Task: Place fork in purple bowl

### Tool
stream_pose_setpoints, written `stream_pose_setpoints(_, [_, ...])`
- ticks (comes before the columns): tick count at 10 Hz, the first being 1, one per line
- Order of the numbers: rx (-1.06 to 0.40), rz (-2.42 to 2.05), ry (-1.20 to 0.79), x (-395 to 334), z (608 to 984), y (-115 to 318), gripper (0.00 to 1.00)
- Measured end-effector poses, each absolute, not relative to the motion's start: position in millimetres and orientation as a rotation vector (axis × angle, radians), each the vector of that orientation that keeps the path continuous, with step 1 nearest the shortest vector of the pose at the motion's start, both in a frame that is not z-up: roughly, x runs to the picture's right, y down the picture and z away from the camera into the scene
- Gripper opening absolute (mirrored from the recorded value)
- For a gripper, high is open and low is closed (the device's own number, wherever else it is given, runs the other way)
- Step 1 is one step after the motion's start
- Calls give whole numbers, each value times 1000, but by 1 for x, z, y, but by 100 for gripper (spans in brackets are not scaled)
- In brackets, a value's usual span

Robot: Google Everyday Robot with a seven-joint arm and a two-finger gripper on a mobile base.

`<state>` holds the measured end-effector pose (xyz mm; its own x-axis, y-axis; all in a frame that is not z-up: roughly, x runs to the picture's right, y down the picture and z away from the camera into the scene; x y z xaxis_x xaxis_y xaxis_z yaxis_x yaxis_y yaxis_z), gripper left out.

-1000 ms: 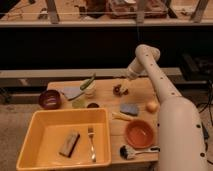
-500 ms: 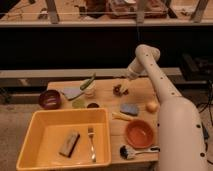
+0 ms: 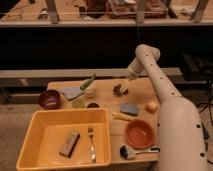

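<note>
Inside the yellow tub, just right of a brown block, lies the fork. Well apart from it, over the far side of the wooden table, hangs the gripper, jaws spread, holding nothing. Beside the tub's far left corner sits the purple bowl.

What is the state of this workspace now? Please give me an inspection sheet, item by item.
Surface: wooden table, crowded.
Job's things: fork lies inside the yellow bin; purple bowl stands on the table outside the bin, no fork in it.
Clutter: orange bowl, brush, blue sponge, brown block in the bin.
Claw: claw open, over the table's far side, away from the fork, holding nothing.
Cables: black ones right of the table, beside the arm's base.
Surroundings: dark panel behind the table.
</note>
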<state>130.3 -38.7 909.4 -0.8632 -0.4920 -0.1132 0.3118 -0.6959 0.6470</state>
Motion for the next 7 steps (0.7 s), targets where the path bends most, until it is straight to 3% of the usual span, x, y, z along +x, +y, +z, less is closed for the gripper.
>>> stream_pose_setpoints(3, [303, -2450, -816, 124, 894, -32, 80])
stream_pose_setpoints(7, [252, -2350, -647, 109, 823, 11, 80])
